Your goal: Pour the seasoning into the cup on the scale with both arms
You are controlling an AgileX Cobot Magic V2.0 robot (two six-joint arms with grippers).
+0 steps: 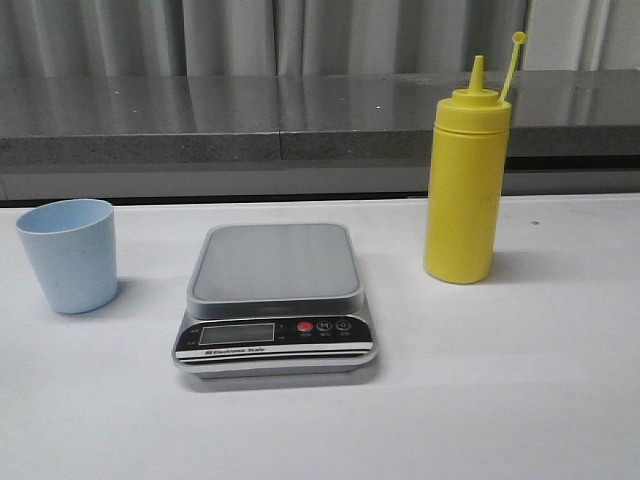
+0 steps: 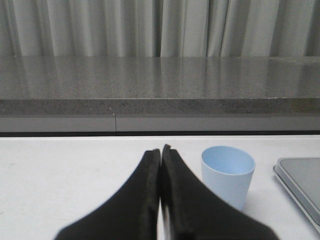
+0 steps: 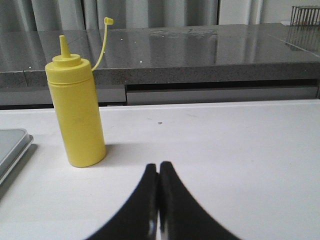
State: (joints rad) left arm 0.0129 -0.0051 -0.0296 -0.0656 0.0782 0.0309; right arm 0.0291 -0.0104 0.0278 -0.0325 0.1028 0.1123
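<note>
Seasoning bottle [image 1: 466,185] upright on the white table [image 1: 520,390], right of the scale [image 1: 276,300], untouched; both grippers closed and empty.

Bottle: yellow, nozzle uncapped, cap strap [image 1: 512,62] sticking up beside it; stands apart from the scale, slightly farther back. Scale sits mid-table, platform bare, display [image 1: 236,333] shows no readable digits, red button [image 1: 305,326] on the black front panel. Cup [image 1: 69,254] upright on the table left of the scale, clear of it, looks empty in the left wrist view. Left gripper [image 2: 160,149]: fingers pressed together, nothing between them, held high, well short of the cup. Right gripper [image 3: 158,165]: fingers also pressed together, holding nothing, near the bottle but not touching. Grey stone counter [image 1: 300,115] and curtain [image 1: 300,35] behind the table.
</note>
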